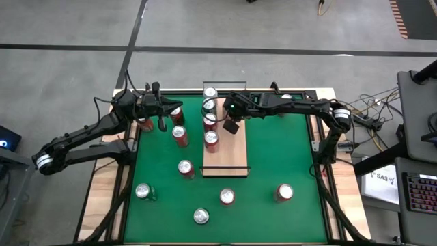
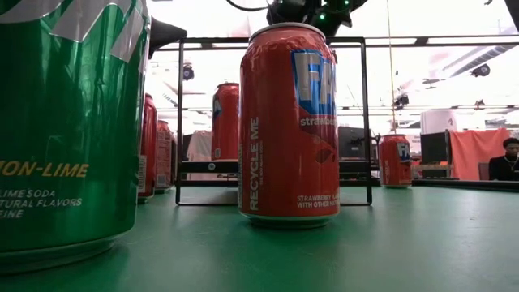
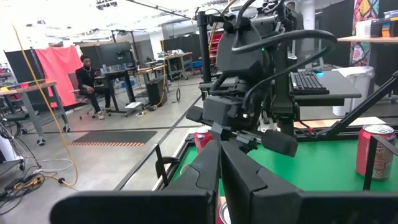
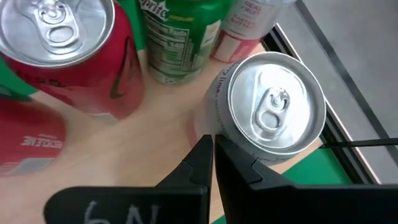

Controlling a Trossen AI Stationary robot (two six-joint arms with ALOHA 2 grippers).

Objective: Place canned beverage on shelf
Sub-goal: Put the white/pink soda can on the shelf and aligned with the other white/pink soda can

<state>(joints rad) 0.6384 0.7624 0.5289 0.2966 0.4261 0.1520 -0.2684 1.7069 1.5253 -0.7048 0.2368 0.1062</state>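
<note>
The shelf, a pale wood board with black end rails, lies on the middle of the green mat. A row of cans stands along its far left side: a silver-topped can at the far rail, then a green can, then two red cans. My right gripper hangs shut above the board, just right of this row, and holds nothing. My left gripper is shut and empty over the mat's far left corner.
Loose cans stand on the mat: red ones, a green one and one near the front edge. The shelf's near end is bare wood. A person sits far off in the room.
</note>
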